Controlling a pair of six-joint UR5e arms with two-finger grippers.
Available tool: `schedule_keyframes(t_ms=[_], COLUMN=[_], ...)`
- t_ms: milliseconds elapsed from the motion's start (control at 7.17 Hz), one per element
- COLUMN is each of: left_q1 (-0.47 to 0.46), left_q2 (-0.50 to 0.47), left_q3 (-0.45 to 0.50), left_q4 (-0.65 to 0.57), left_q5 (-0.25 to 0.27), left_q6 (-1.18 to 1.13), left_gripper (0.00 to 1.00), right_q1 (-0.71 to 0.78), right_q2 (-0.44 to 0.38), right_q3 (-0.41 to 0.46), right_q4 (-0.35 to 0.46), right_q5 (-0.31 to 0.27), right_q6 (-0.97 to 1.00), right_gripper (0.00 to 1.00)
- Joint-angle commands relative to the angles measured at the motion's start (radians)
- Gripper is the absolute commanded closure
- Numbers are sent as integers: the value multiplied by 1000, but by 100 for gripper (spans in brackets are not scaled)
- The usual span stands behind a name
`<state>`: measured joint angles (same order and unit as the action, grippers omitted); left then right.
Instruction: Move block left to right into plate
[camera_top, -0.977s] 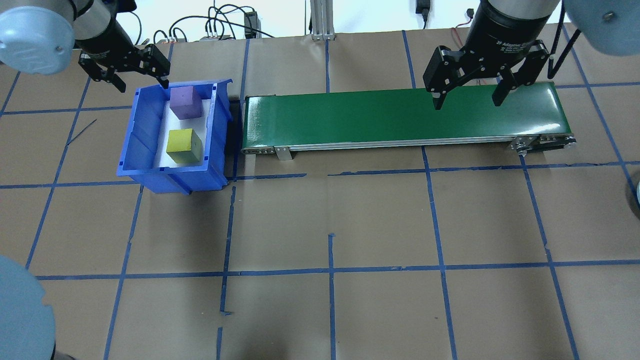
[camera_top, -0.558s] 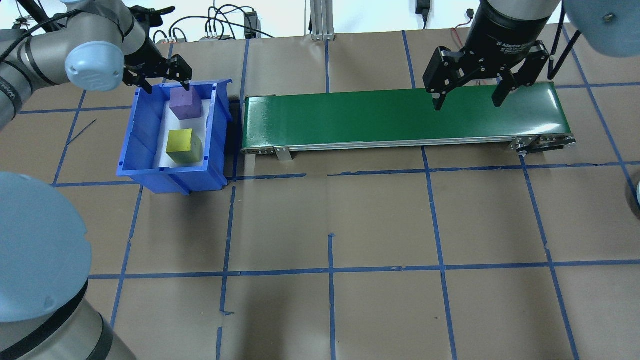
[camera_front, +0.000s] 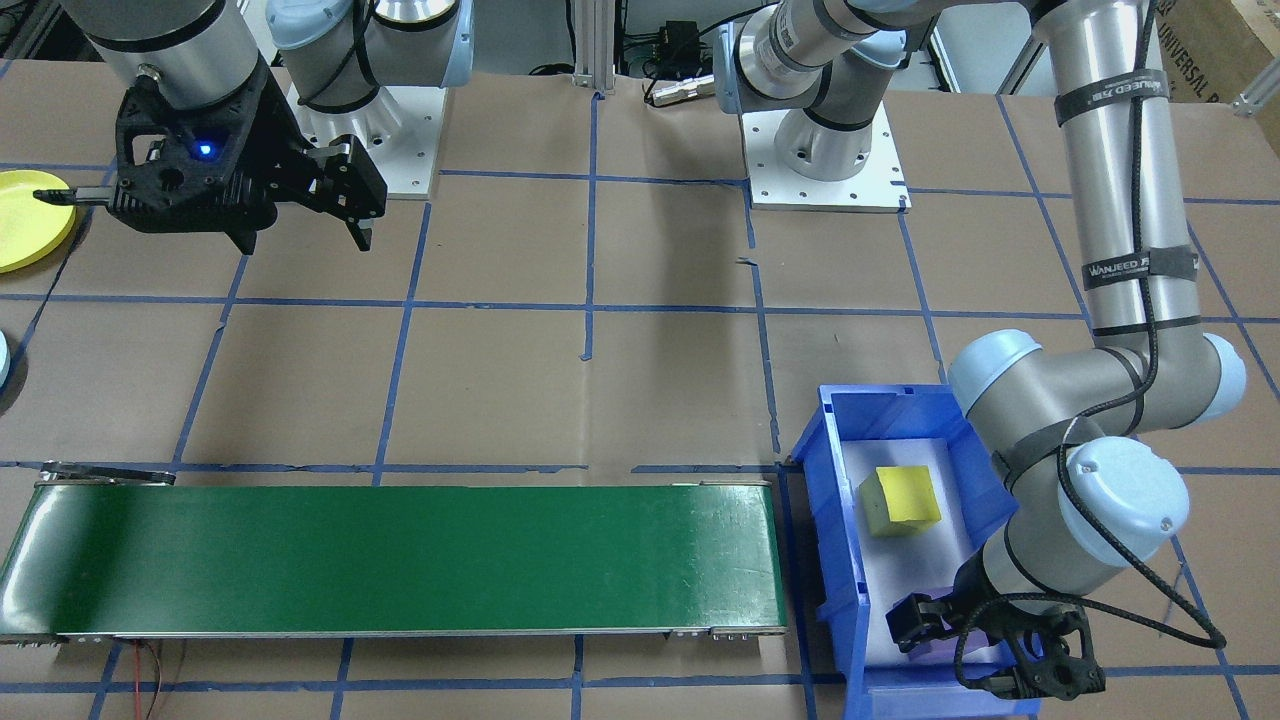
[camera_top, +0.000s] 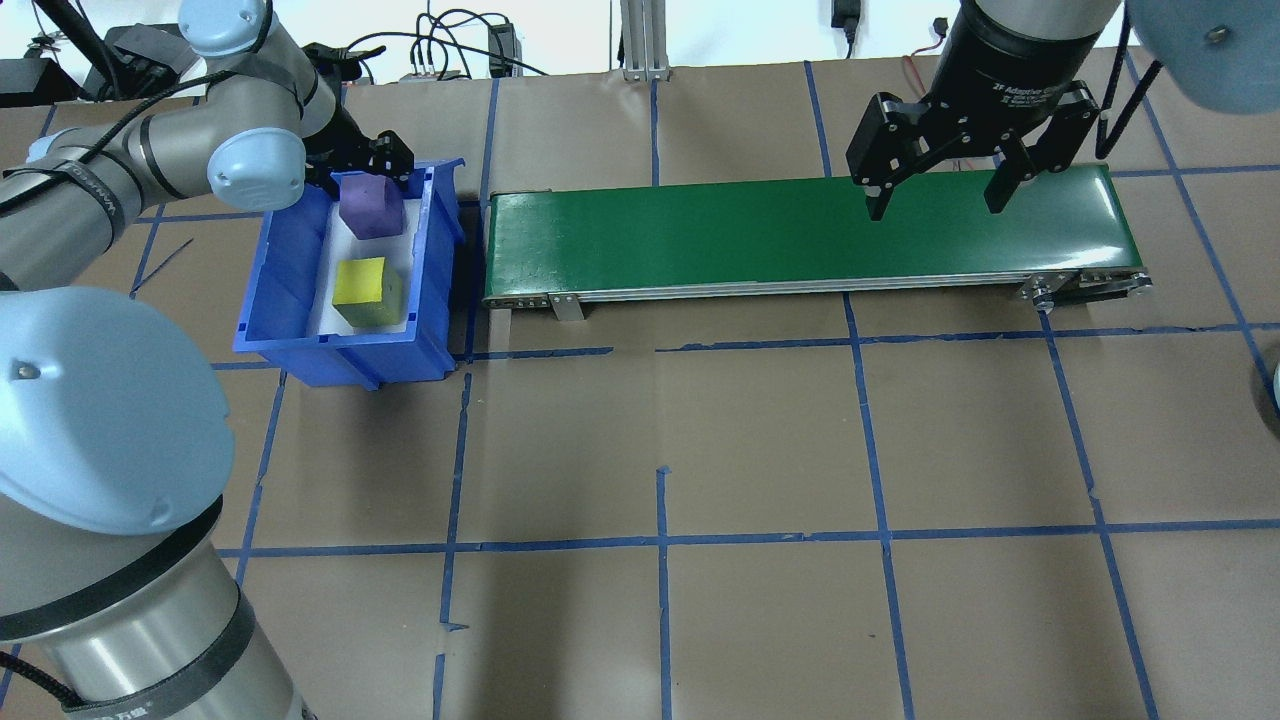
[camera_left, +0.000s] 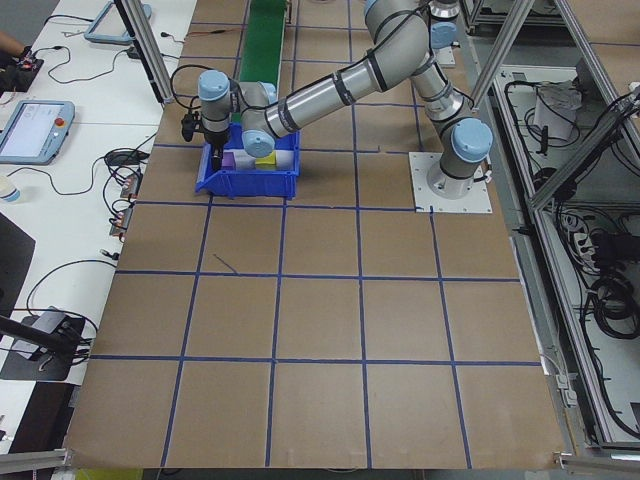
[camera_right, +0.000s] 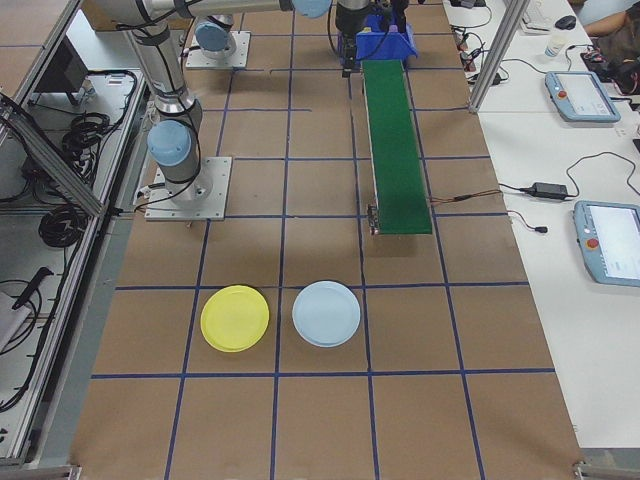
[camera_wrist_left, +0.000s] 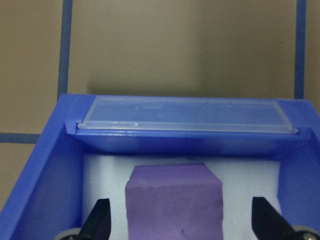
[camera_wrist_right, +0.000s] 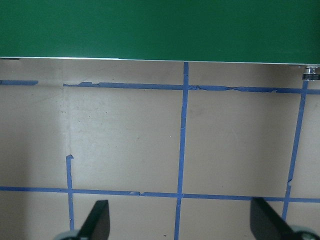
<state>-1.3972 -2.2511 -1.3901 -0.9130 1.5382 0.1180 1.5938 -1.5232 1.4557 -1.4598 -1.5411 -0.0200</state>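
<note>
**Purple block in bin, left claw straddling it**

Purple block (camera_top: 371, 206) sits on white foam at the far end of the blue bin (camera_top: 285, 260), as the overhead view shows it. Yellow block (camera_top: 366, 291) lies in the same bin, nearer the robot, just apart from the purple one. Left claw (camera_wrist_left: 180, 225) is down inside the bin with fingers spread, one fingertip (camera_wrist_left: 98, 224) on each side of the purple block; gaps visible on both sides in the left wrist view, no contact seen. Clear label holder (camera_wrist_left: 185, 116) runs along the bin's end wall just beyond the block.

Green conveyor belt (camera_top: 800, 235) lies just beside the bin, running toward the robot's right. Right claw (camera_top: 935, 195) hangs high over the bare table on the robot's side of the belt, fingers spread, holding nothing; right wrist view shows belt edge and taped brown table (camera_top: 660, 450) between its tips.

Yellow plate (camera_right: 235, 318) and light blue plate (camera_right: 326, 314) sit side by side on the table past the belt's right end, well apart from the bin. Neither plate has anything on it.
</note>
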Motion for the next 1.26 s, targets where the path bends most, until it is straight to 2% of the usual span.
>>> schedule_keyframes(t_ms=[0, 140, 419, 558, 698, 837, 977, 1116], left_q1=[0, 0, 0, 0, -6, -35, -124, -229], left_q2=[-21, -16, 25, 75, 176, 241, 258, 257], left_q3=[-6, -4, -4, 6, 3, 3, 0, -7], left_q4=[8, 6, -7, -65, -214, -296, -294, -285], left_q5=[-1, -1, -1, -1, 3, 2, 17, 102], left_q6=[28, 57, 74, 84, 83, 66, 54, -28], left_gripper=[42, 56, 59, 59, 59, 59, 59, 59], right_q1=[0, 0, 0, 0, 0, 0, 0, 0], right_q2=[0, 0, 0, 1, 0, 1, 0, 1], right_q3=[0, 0, 2, 2, 2, 2, 2, 2], right_q4=[-1, -1, -1, -1, -1, -1, -1, -1], right_q5=[1, 1, 1, 1, 1, 1, 1, 1], right_q6=[0, 0, 0, 0, 0, 0, 0, 0], right_gripper=[0, 0, 0, 0, 0, 0, 0, 0])
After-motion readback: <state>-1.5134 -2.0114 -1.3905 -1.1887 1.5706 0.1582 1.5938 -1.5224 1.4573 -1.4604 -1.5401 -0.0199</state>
